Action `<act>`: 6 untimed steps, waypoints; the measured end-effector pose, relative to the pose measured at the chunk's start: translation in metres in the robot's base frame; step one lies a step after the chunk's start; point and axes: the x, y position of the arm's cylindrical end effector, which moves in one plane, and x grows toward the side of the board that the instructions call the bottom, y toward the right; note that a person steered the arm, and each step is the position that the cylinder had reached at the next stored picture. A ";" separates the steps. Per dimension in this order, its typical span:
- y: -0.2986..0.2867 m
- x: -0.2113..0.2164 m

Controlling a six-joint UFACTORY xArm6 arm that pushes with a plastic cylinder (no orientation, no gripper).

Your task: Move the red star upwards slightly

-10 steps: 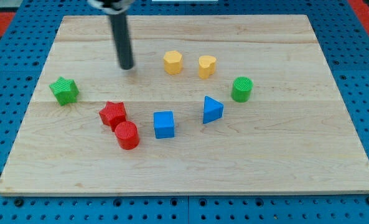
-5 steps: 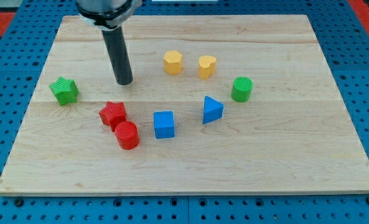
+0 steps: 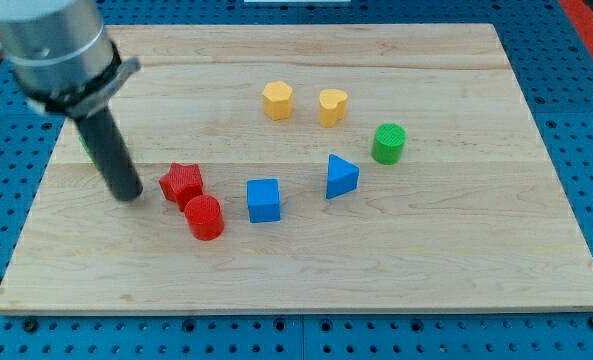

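Observation:
The red star (image 3: 182, 183) lies at the board's left of centre, with the red cylinder (image 3: 204, 217) touching it at its lower right. My tip (image 3: 128, 194) rests on the board just left of the red star, a small gap apart. The rod leans up to the view's upper left and hides most of the green star (image 3: 88, 152), of which only a sliver shows.
A blue cube (image 3: 263, 199) and a blue triangle (image 3: 341, 176) lie right of the red pair. A yellow hexagon (image 3: 277, 100) and a yellow heart (image 3: 332, 106) sit above them. A green cylinder (image 3: 388, 143) is at the right. The wooden board (image 3: 456, 240) has blue pegboard around it.
My tip has moved down and to the left, from above the red star to beside its left side. The rod now covers the green star. No block has moved.

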 end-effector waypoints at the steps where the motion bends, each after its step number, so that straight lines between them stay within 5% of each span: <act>1: 0.044 0.027; 2: 0.080 0.021; 6: 0.031 -0.094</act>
